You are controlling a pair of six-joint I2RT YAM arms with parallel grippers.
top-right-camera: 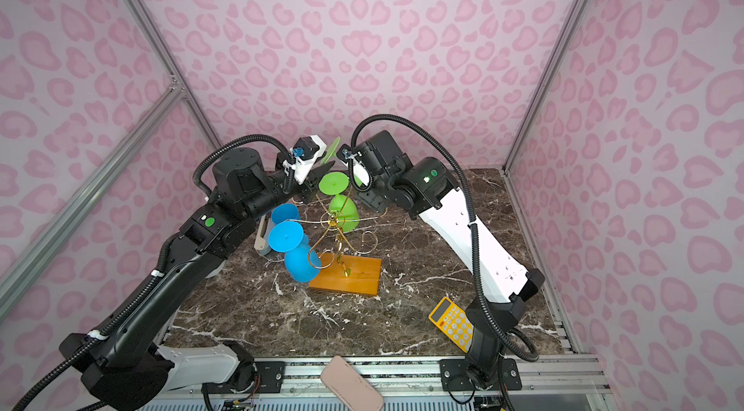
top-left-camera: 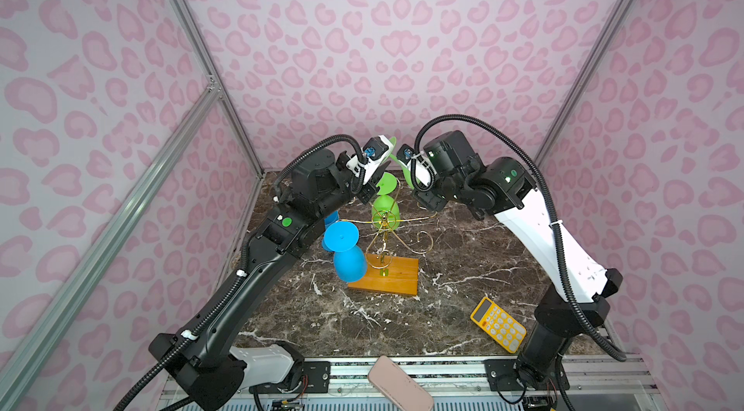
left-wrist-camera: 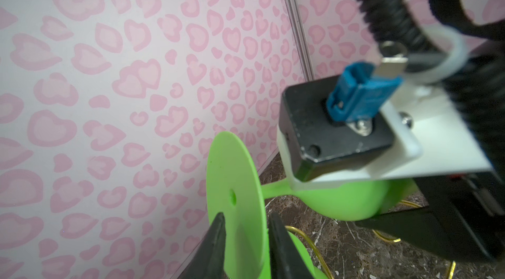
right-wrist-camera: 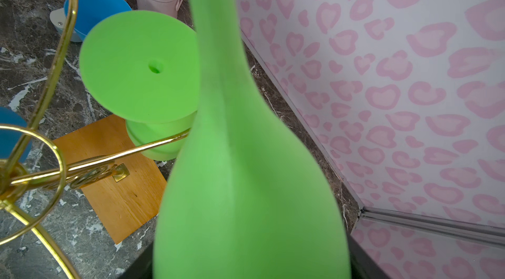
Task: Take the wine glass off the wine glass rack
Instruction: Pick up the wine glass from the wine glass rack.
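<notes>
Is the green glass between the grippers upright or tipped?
Tipped sideways. The green wine glass has its bowl in the right gripper; the left gripper straddles its foot, edge-on from above.

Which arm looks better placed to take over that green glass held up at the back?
Left, I'd guess. The right claw holds the green wine glass by its bowl, while the left claw has its fingers either side of the round foot, so it need only close.

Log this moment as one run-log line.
right hand: holds green wine glass by bowl, off wine glass rack | left hand: astride its foot, grip unclear
</notes>
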